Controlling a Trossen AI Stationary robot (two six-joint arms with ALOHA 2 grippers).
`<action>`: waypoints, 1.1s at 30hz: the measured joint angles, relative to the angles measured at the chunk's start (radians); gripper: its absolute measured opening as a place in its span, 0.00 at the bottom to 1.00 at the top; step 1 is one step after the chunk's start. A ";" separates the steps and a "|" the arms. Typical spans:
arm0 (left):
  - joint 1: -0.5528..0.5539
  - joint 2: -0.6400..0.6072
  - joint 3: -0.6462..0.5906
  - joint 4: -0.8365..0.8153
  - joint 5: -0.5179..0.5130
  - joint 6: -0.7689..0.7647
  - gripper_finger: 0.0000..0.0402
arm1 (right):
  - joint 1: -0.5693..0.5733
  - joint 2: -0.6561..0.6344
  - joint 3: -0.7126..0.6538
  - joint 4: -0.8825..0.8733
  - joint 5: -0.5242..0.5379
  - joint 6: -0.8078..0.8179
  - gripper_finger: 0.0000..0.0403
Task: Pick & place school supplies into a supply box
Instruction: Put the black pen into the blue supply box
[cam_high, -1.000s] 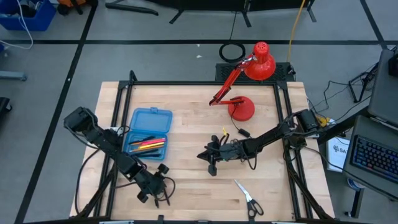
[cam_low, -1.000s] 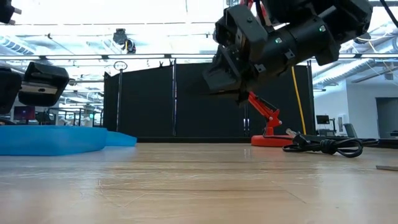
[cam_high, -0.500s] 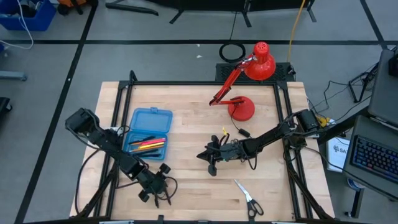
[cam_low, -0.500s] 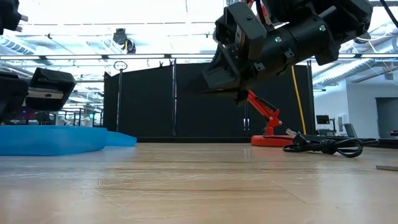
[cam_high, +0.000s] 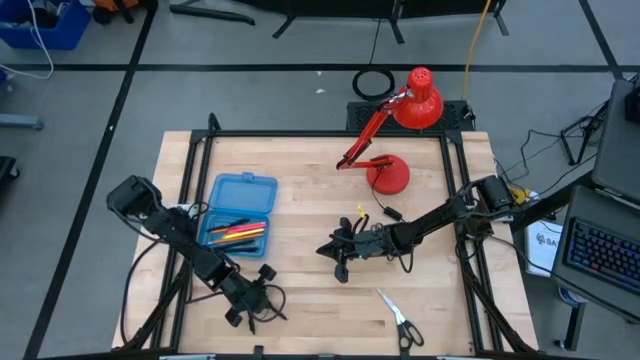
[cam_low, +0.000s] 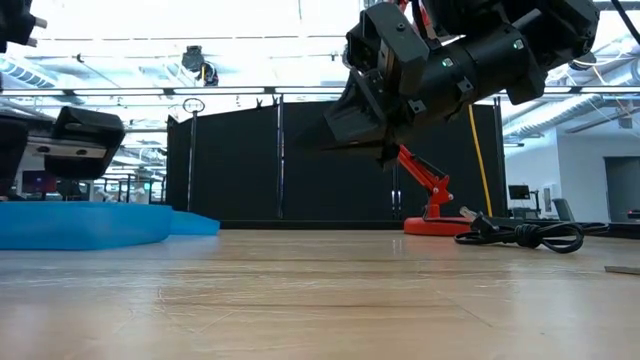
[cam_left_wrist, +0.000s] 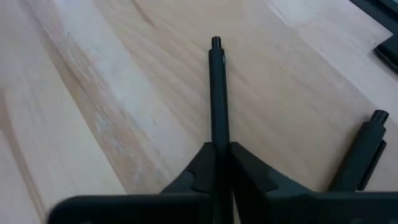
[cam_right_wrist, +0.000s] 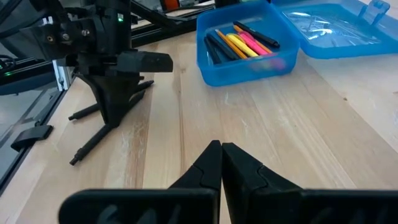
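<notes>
Black pen (cam_left_wrist: 217, 99) pinched in left gripper (cam_left_wrist: 219, 163), its rear end hidden, right gripper (cam_right_wrist: 221, 163) closed, empty

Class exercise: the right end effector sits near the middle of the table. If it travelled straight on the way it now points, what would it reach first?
Probably the left end effector, shut on a black pen. The right end effector aims across bare table between that and the open blue supply box; depth is unclear.
</notes>
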 joint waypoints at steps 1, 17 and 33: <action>0.001 0.000 0.000 0.000 -0.005 0.002 0.05 | 0.000 0.000 0.000 0.000 0.000 0.000 0.00; 0.003 0.000 -0.002 0.039 -0.076 -0.031 0.04 | 0.000 0.000 0.000 0.000 0.000 0.000 0.00; 0.009 -0.056 -0.005 0.008 -0.090 -0.017 0.00 | 0.000 0.000 0.000 0.000 0.000 0.000 0.00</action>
